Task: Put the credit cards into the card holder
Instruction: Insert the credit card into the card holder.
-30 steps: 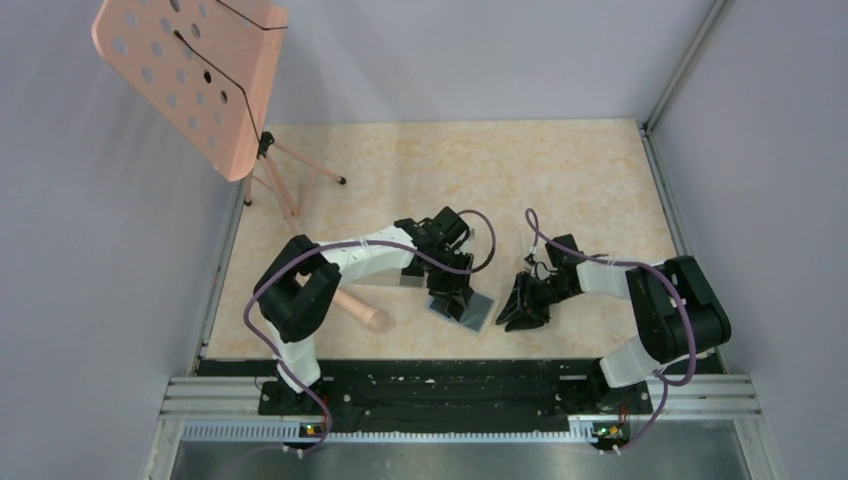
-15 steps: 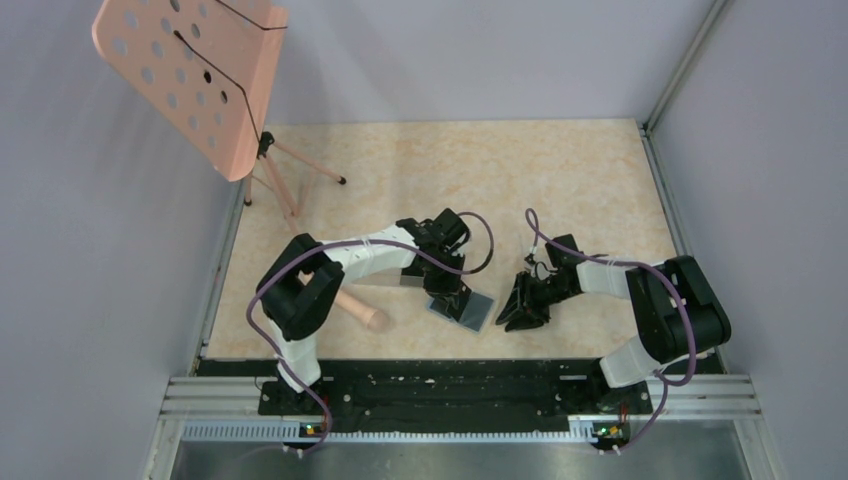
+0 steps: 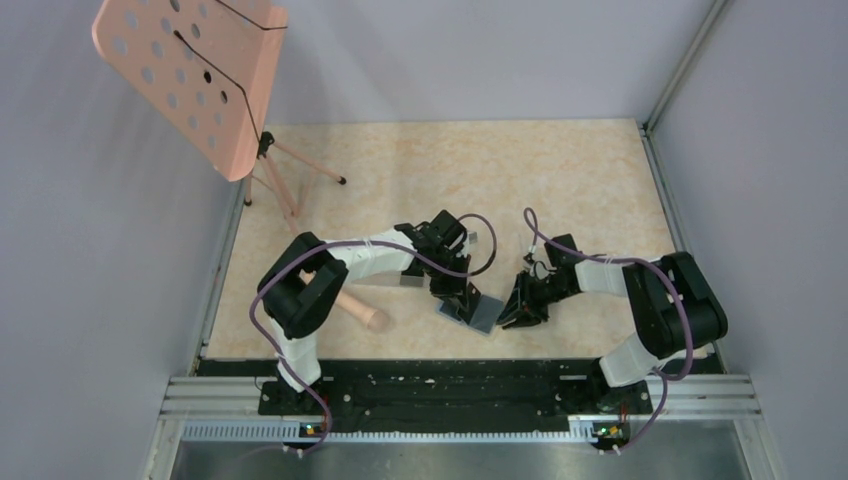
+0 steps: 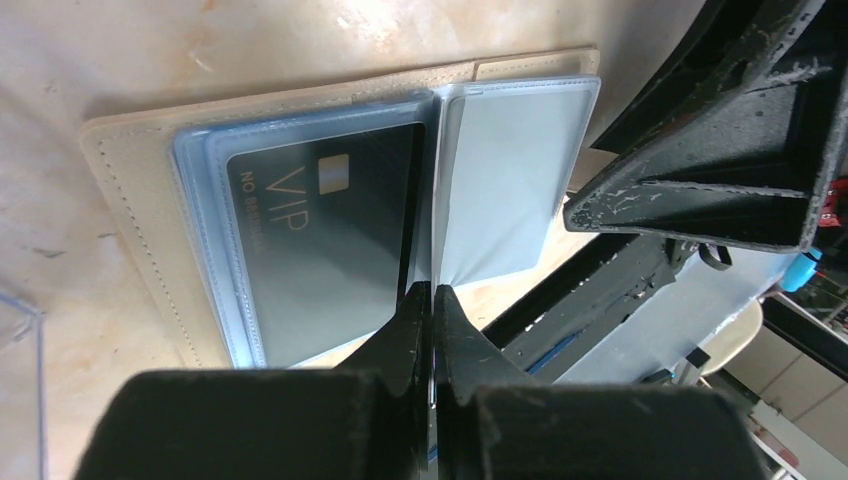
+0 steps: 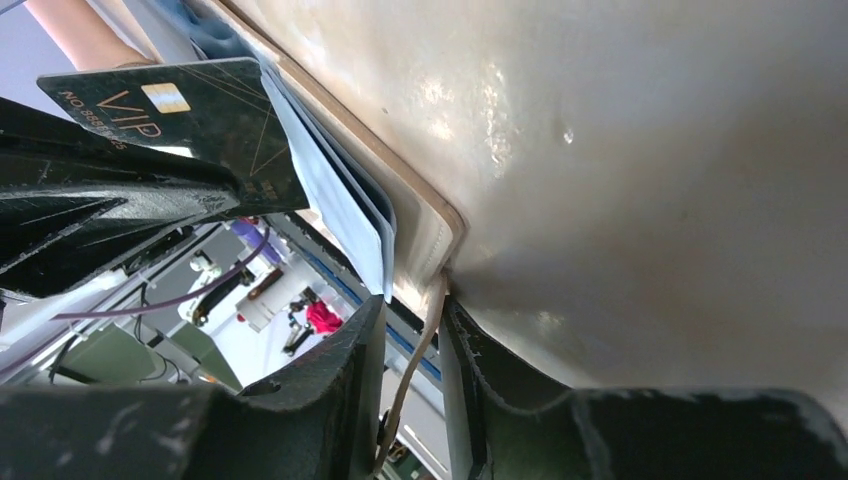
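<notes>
The card holder [image 3: 484,313] lies open on the table between my grippers, tan with clear blue-grey sleeves [image 4: 505,180]. One black VIP credit card [image 4: 320,235] sits in its left sleeve. My left gripper [image 4: 431,290] is shut on a second black credit card, which shows edge-on above the holder's middle fold. That card's face [image 5: 190,110] shows in the right wrist view. My right gripper [image 5: 412,310] is at the holder's right edge, its jaws nearly closed on the thin tan flap [image 5: 425,330].
A clear plastic box [image 4: 15,385] stands just left of the holder. A pink rod [image 3: 358,307] lies by the left arm. A pink perforated stand [image 3: 195,75] is at the back left. The black rail [image 3: 430,378] runs close to the near side of the holder.
My left gripper has moved a little right and nearer with its card, and the card holder has shifted slightly right with it. The right gripper has barely moved.
</notes>
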### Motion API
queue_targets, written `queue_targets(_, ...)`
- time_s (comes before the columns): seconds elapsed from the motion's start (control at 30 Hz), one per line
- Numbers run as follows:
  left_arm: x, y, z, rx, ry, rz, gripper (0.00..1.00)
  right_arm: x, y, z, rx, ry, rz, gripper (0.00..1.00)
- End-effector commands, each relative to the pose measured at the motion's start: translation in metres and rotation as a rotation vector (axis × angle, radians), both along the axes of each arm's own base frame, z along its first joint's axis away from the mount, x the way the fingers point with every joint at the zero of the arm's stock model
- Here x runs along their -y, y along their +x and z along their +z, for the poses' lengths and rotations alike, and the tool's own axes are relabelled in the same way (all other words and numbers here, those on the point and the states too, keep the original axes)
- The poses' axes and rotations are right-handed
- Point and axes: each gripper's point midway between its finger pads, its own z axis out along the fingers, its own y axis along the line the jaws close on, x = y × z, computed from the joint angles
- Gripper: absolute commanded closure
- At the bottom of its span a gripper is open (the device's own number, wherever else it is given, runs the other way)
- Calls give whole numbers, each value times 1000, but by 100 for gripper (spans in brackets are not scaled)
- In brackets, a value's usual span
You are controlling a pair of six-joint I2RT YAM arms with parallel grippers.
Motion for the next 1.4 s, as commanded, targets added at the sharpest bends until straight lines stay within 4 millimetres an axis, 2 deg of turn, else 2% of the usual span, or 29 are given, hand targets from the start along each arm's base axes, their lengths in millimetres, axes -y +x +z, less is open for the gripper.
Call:
queue_targets(0.0,9,-7,-3,-34,-73,-11,100,10,18,-23,96,-107,1,76)
queue_targets(0.4,20,-16,0,-91,-199,35,100,28,25,-24,134,-242,5,99)
queue_targets(0.67,27,-18,0,-114,-262,62,100,33,20,-28,128,-270,20,100)
queue_targets(0.9,14,-24,-9,-110,-185,34,100,33,18,-28,127,-264,28,100)
queue_targets(1.0,8,-20,-9,-79,-127,23,87,32,18,-27,131,-258,30,100)
queue_targets(1.07,5,-17,-10,-53,-83,16,73,32,18,-27,130,-254,32,100)
queue_targets(1.1,4,-16,-8,-42,-67,9,69,32,18,-27,131,-254,32,100)
queue_targets(1.37,-3,-7,-9,22,76,-28,59,31,17,-27,130,-249,35,100)
